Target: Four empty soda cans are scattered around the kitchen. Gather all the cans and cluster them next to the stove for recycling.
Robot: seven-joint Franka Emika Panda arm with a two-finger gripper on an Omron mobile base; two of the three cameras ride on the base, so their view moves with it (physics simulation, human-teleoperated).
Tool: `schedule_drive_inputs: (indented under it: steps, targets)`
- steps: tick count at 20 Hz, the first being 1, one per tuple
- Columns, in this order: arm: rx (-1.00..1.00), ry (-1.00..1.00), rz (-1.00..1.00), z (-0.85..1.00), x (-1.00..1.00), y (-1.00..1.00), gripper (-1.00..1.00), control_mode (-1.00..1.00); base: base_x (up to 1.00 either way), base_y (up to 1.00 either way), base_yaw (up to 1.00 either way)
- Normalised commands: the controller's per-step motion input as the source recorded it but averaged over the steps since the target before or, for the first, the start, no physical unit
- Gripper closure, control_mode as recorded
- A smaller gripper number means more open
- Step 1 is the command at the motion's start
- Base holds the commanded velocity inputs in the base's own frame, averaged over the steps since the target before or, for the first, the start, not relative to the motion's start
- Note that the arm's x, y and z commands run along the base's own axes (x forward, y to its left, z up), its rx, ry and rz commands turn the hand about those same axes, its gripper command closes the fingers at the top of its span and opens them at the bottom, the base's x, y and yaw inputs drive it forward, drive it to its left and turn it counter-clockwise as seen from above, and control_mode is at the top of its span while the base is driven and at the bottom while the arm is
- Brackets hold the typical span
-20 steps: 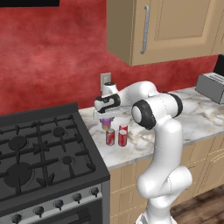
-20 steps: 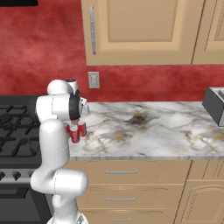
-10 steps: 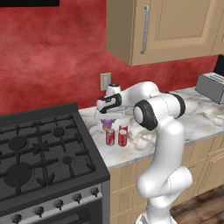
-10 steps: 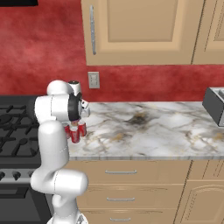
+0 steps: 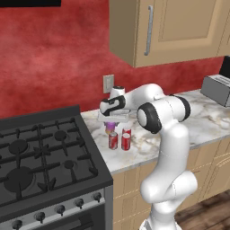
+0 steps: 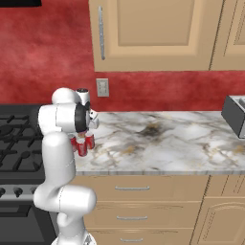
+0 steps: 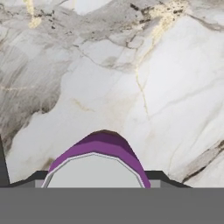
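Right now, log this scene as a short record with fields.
gripper: above the can cluster, closed on the purple can
red cans: three standing together on the counter
stove: just left of the cans
toaster: far right of the counter
done: red cans clustered beside the stove; purple not yet set down
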Motion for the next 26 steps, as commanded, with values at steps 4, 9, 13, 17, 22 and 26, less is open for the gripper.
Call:
schedule_drive_inputs:
  steps: [4,9,13,17,22,26]
  targets:
    - [0.00,0.00,-0.03,-0.11,0.00,0.00,1.00,-1.00,0.00,0.00,0.00]
    - [0.00,0.00,-0.02,-0.15,0.00,0.00,1.00,-1.00,0.00,0.00,0.00]
    - [0.00,0.00,-0.02,-0.17,0.00,0.00,1.00,-1.00,0.00,0.00,0.00]
    - [0.00,0.00,-0.01,-0.17,0.00,0.00,1.00,-1.00,0.00,0.00,0.00]
    - [-0.01,0.00,-0.01,-0.15,0.00,0.00,1.00,-1.00,0.00,0.00,0.00]
    - [-0.04,0.01,-0.01,-0.16,0.00,0.00,-1.00,-1.00,0.00,0.00,0.00]
